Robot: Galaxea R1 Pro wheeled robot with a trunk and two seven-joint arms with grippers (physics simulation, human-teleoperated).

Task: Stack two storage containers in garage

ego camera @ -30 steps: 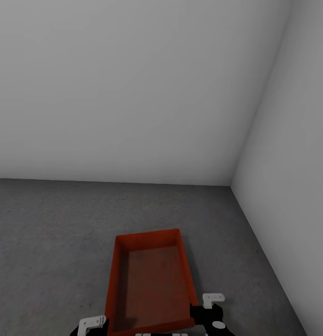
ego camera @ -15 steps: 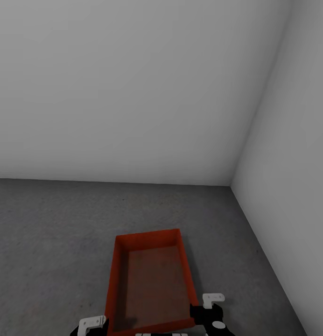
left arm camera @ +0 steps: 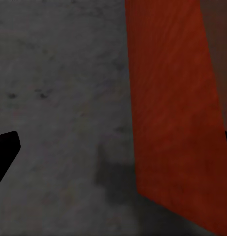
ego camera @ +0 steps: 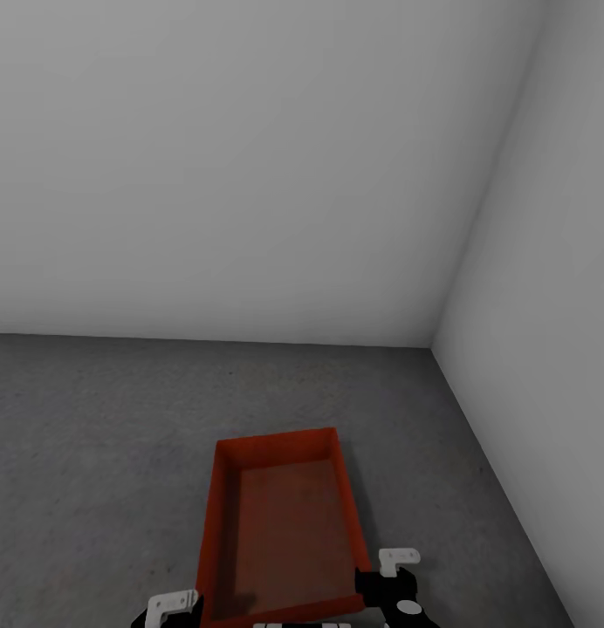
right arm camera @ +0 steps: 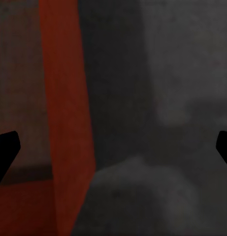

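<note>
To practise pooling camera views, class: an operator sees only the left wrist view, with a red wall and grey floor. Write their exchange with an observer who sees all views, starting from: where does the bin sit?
Operator: Where does the bin sit?
Observer: The head view shows the storage container on the grey floor, near the corner where two white walls meet.
Operator: And my right gripper?
Observer: The right gripper is open. Its wrist view shows the fingers wide apart, with one red side wall of the container between them.
</note>
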